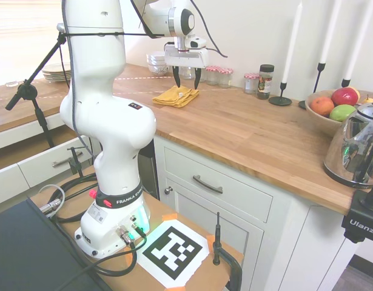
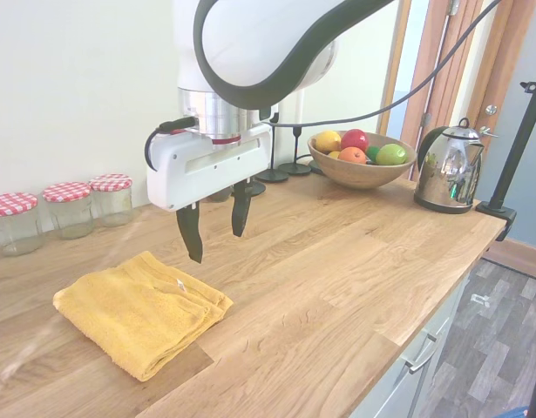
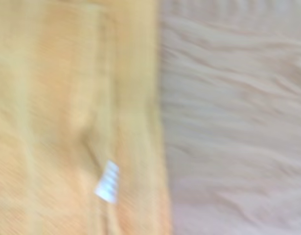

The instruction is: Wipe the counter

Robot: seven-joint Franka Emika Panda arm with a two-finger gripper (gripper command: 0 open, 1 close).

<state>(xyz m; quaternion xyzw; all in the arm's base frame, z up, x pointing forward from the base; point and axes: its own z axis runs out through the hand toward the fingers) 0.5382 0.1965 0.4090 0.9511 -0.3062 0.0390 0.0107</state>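
Open gripper above the cloth's edge

The gripper [image 2: 215, 231] hangs empty, fingers spread, over the folded yellow cloth [image 2: 139, 311] on the counter [image 2: 355, 261]; descending this near the edge, it may pinch only one layer, unfolding it.

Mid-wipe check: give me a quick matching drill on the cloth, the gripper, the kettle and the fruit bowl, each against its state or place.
Things:
1. yellow cloth
2. gripper
3. kettle
4. fruit bowl

States or places:
A. open, hanging above the cloth's edge
B. shiny metal, near the counter's end
C. folded, lying flat on the counter
D. wooden, holding fruit near the wall

Pairs: 1-C, 2-A, 3-B, 4-D
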